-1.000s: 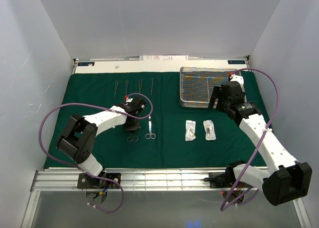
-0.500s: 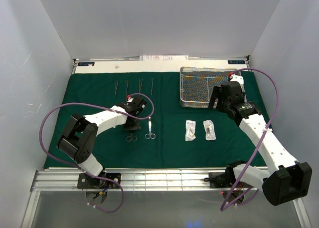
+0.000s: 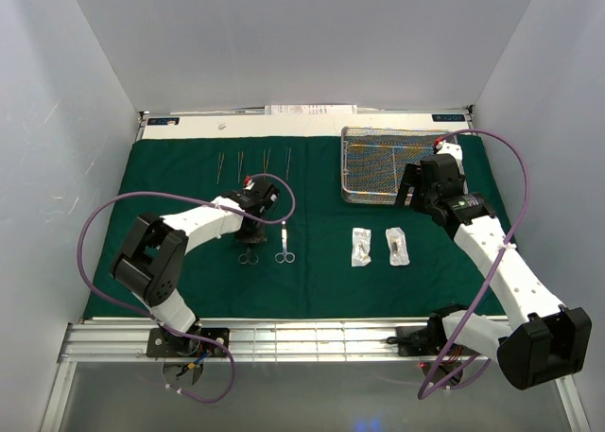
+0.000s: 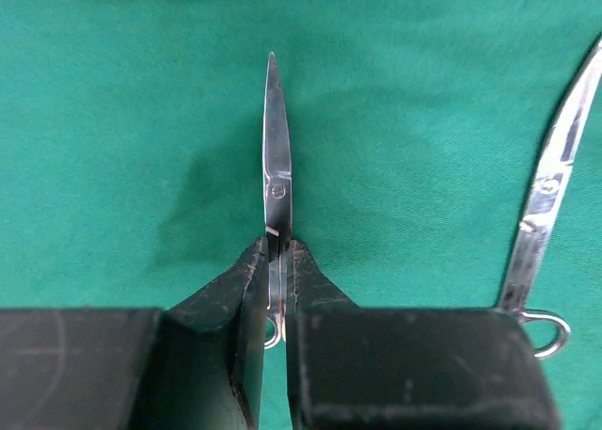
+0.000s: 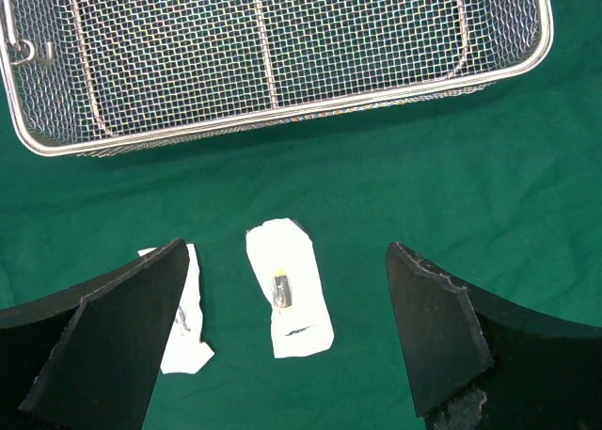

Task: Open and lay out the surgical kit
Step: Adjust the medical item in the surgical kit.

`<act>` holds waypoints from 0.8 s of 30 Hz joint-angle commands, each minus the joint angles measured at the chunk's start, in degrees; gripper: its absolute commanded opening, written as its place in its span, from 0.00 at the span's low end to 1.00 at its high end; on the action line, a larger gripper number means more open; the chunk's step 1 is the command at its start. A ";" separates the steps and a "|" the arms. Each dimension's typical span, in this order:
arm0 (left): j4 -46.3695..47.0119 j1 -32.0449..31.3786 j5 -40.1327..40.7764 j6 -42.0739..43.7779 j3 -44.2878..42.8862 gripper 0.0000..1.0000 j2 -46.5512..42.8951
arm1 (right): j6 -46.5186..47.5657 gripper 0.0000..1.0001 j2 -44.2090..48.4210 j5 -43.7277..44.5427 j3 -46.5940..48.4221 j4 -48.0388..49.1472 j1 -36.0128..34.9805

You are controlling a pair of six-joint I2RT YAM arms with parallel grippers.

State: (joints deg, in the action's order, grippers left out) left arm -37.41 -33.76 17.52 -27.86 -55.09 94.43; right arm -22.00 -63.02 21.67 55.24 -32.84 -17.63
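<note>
The dark green cloth lies spread over the table. My left gripper is shut on a slim pair of scissors just behind the pivot, with the blades pointing away from me. Their ring handles stick out behind the jaws. A second pair of scissors lies on the cloth to the right. My right gripper hangs open behind two small packets, touching neither. The wire-mesh tray stands at the back right.
Several thin metal instruments lie in a row on the cloth behind my left gripper. A white strip of table and papers border the cloth at the back. White walls close in both sides.
My left jaws have closed further onto the scissors, and the gripper has turned slightly, swinging the scissors' handles back and left. The right arm has not moved.
</note>
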 commanded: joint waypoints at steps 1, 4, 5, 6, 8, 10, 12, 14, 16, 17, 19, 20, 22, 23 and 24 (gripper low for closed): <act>-0.82 0.54 1.64 0.17 -3.70 0.17 -1.09 | 0.73 0.91 0.80 -0.31 -0.49 1.90 0.31; -2.75 0.54 0.94 -0.35 -5.29 0.17 -1.79 | 0.73 0.91 0.71 -0.23 -0.58 1.99 0.31; -3.19 0.54 0.85 -0.79 -5.90 0.17 -1.97 | 0.64 0.91 0.62 -0.31 -0.49 1.99 0.31; -3.37 0.54 0.68 -0.97 -5.99 0.17 -2.32 | 0.64 0.91 0.54 -0.31 -0.49 1.99 0.31; -3.46 0.54 0.24 -1.41 -5.65 0.17 -2.67 | 0.55 0.91 0.53 -0.49 -0.49 2.08 0.31; -3.20 0.54 0.41 -1.24 -5.29 0.17 -2.41 | 0.55 0.91 0.45 -0.49 -0.57 2.08 0.31; -3.20 0.54 1.02 -0.63 -5.29 0.17 -1.71 | 0.55 0.91 0.36 -0.58 -0.66 2.17 0.40; -3.11 0.54 1.29 -0.36 -5.29 0.17 -0.83 | 0.55 0.91 0.27 -0.75 -0.58 2.25 0.40; -3.02 0.54 1.38 -0.27 -5.03 0.17 -0.57 | 0.55 0.91 0.18 -0.93 -0.58 2.25 0.40; -2.85 0.62 1.38 -0.27 -4.85 0.17 -0.57 | 0.55 0.91 0.27 -0.84 -0.49 2.25 0.40; -2.50 0.62 1.38 -0.27 -4.24 0.16 -0.57 | 0.64 0.91 0.27 -0.93 -0.58 2.25 0.40; -2.41 0.71 1.38 -0.27 -3.89 0.16 -0.57 | 0.64 0.91 0.27 -0.93 -0.58 2.25 0.40; -2.14 0.71 1.20 -0.18 -3.27 0.16 -0.48 | 0.73 0.91 0.36 -0.84 -0.58 2.25 0.40; -1.97 0.80 1.20 -0.09 -3.01 0.16 -0.48 | 0.73 0.91 0.27 -0.84 -0.58 2.17 0.40; -1.88 0.80 1.20 -0.01 -2.66 0.16 -0.48 | 0.73 0.91 0.27 -0.84 -0.49 2.25 0.40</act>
State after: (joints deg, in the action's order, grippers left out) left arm -40.01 -33.36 17.65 -28.29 -58.78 94.41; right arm -21.98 -63.02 20.82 54.57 -32.77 -17.58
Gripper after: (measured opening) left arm 0.209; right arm 0.909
